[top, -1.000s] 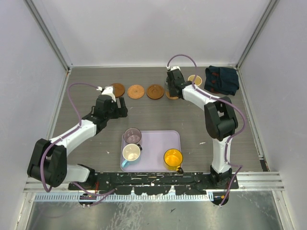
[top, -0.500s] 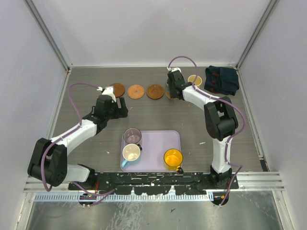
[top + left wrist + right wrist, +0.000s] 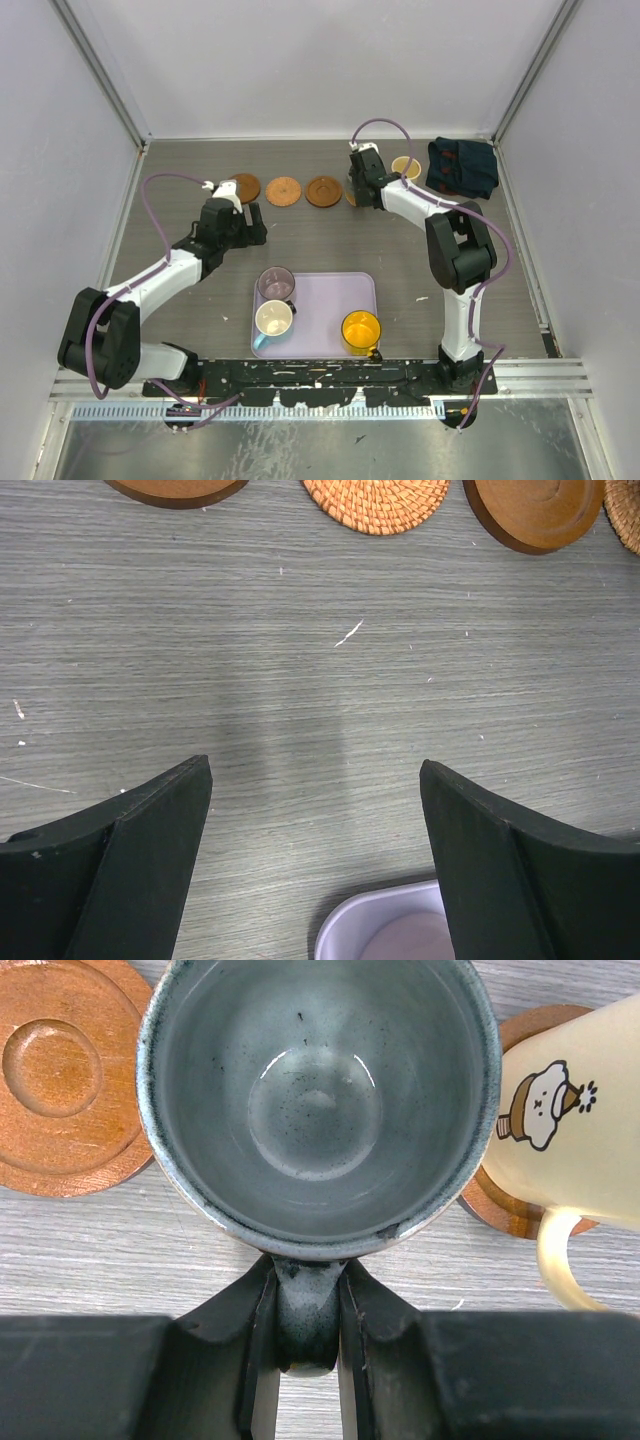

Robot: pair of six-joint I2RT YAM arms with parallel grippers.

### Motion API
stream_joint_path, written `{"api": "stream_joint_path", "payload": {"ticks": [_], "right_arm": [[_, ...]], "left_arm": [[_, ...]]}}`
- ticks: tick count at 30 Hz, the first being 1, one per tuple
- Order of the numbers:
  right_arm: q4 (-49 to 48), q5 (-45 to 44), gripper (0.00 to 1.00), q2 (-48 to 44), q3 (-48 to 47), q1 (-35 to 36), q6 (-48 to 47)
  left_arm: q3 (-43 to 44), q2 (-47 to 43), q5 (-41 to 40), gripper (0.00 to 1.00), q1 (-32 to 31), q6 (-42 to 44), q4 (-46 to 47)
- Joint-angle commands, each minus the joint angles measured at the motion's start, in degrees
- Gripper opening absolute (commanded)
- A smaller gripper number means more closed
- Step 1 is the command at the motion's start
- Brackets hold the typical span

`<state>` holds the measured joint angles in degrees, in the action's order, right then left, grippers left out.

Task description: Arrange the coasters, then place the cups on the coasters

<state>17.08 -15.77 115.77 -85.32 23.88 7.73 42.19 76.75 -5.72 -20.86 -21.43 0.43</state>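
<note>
At the far side of the tabletop (image 3: 330, 245), in the top view, the right end effector (image 3: 358, 182) is seen in line with the row of coasters, just past the third coaster (image 3: 323, 191) and just beside the cream-beige mug (image 3: 405, 166). A sliver of the fourth coaster (image 3: 352, 199) shows under it. The left end effector (image 3: 250, 232) is seen well apart from that spot, between the row and the lavender tray (image 3: 340, 295), where three mugs stand. In the left wrist view, the left end effector (image 3: 315, 770) is shown spread wide and holding nothing, with bare tabletop between its fingers, coasters ahead of it and a corner of the tray below. In the right wrist view, the right end effector (image 3: 305, 1295) is shown pinching the handle of the grey-teal mug (image 3: 315, 1100). The mug lies straight ahead of it, upright, with its handle pointed back into the fingers. The mug sits between a wooden coaster (image 3: 65, 1075) on one side and the cream-beige mug on its own coaster on the other. The fourth coaster is hidden beneath the mug, so it cannot be told whether the mug rests on it or hangs above. The release is judged to turn on that vertical alignment, and the right arm is clearly the nearer one.
</note>
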Motion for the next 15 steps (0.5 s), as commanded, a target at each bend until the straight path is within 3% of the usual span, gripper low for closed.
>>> {"api": "stream_joint_path", "payload": {"ticks": [1, 15], "right_arm": [[-7.9, -1.5, 0.01, -2.6, -1.5, -0.2, 0.8], [-8.2, -1.2, 0.01, -1.8, -0.3, -0.2, 1.3]], "left_arm": [[1.0, -0.2, 0.5, 0.86, 0.2, 0.1, 3.3], [0.8, 0.1, 0.6, 0.86, 0.3, 0.0, 3.4]]}}
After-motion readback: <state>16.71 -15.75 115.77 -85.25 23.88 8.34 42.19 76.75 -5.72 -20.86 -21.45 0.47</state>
